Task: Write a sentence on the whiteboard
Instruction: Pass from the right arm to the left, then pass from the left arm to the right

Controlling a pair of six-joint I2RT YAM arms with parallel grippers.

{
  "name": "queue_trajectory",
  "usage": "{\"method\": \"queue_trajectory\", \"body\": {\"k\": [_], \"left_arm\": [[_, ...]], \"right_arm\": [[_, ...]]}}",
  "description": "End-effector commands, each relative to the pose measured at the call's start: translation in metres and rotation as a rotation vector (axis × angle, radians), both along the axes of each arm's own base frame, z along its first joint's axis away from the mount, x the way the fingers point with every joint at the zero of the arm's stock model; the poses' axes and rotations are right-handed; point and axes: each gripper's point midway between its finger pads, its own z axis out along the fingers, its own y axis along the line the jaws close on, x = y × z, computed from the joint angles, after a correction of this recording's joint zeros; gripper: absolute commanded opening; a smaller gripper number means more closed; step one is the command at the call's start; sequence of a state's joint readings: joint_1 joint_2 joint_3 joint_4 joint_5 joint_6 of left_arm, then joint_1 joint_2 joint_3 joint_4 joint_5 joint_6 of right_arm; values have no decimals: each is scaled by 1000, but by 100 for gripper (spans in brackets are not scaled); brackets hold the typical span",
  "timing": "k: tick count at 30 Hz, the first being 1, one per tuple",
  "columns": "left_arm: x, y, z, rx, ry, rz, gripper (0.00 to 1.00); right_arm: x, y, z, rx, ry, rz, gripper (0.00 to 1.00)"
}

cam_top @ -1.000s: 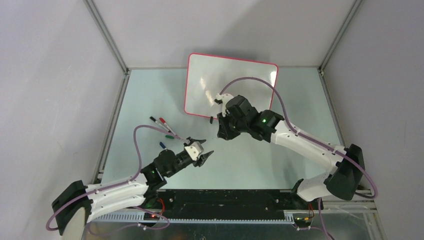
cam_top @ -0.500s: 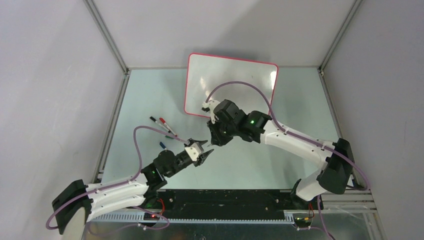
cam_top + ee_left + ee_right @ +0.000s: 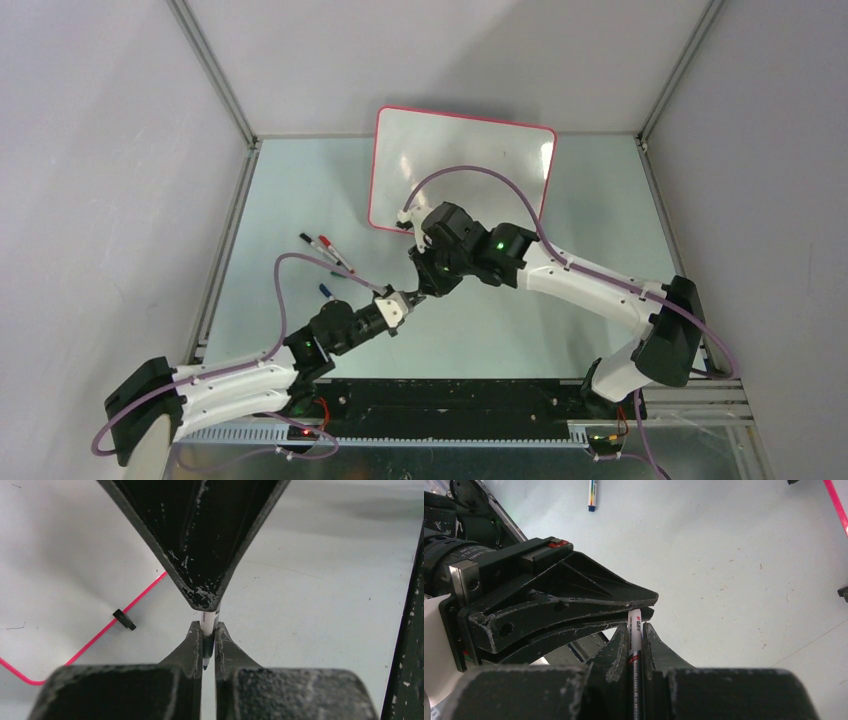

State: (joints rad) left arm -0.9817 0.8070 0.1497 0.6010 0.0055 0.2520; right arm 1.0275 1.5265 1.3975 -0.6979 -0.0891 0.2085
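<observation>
Left jaws: the left gripper (image 3: 208,632) is clamped on the dark end of a slim white-barrelled marker (image 3: 206,619), with the fingers nearly together.
Right jaws: the right gripper (image 3: 635,630) is pinched tight on the same marker's white printed barrel, so the two sets of fingertips meet almost nose to nose.
Left arm: it lies low over the pale green table (image 3: 560,230), reaching from its base at 7 o'clock toward 2 o'clock.
Right arm: it stretches from its base at 4 o'clock toward 10 o'clock, with the wrist bent down toward 7 o'clock.
Board: the large glossy white whiteboard with a thin red-pink rim (image 3: 470,165) lies at 12 o'clock of the joined grippers, apart from both; one small black foot (image 3: 124,619) shows at its edge.
Loose markers: several thin loose markers (image 3: 328,250) lie at 10 o'clock of the left gripper.
Hard to tell: any letters on the board are too faint to make out.
</observation>
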Motion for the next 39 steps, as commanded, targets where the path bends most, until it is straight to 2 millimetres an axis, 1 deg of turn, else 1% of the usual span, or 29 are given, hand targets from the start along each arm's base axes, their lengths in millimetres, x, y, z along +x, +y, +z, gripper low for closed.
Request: {"method": "queue_trajectory", "body": {"k": [1, 4, 7, 8, 9, 10, 12, 18, 27, 29, 31, 32, 33, 34, 35, 36, 39], "left_arm": [[5, -5, 25, -28, -41, 9, 0], [4, -3, 28, -40, -49, 10, 0], [4, 1, 29, -52, -57, 23, 0], [4, 2, 31, -60, -64, 25, 0], [4, 3, 31, -61, -66, 28, 0], [4, 3, 32, -66, -68, 29, 0], [5, 4, 33, -68, -72, 33, 0], [5, 4, 32, -63, -68, 32, 0], [0, -2, 29, -45, -70, -4, 0], [-1, -4, 27, -34, -66, -8, 0], [0, -4, 27, -29, -64, -4, 0], [1, -4, 27, -28, -64, 0, 0], [1, -4, 27, -27, -64, 2, 0], [1, -4, 26, -26, -63, 4, 0], [2, -3, 26, -26, -64, 6, 0], [2, -3, 27, -28, -65, 7, 0], [1, -3, 27, -29, -66, 6, 0]], "right_arm": [[-4, 8, 15, 31, -13, 40, 0], [-5, 9, 13, 29, -5, 45, 1], [-6, 8, 13, 28, -2, 51, 8], [-6, 8, 13, 29, -1, 51, 18], [-6, 8, 13, 28, 0, 53, 23], [-6, 8, 13, 28, 0, 53, 32], [-7, 8, 14, 29, -1, 53, 39], [-6, 8, 12, 26, 1, 50, 45], [0, 10, 14, 48, 6, 29, 47], [4, 9, 16, 52, 0, 12, 51], [8, 4, 20, 59, -3, -19, 57], [9, 3, 24, 74, -8, -29, 58], [10, 1, 24, 78, -7, -34, 59], [10, 0, 30, 99, -15, -36, 59], [8, -1, 27, 100, -9, -31, 58], [6, -1, 31, 117, -9, -22, 58], [2, -2, 29, 119, 1, -7, 54]]}}
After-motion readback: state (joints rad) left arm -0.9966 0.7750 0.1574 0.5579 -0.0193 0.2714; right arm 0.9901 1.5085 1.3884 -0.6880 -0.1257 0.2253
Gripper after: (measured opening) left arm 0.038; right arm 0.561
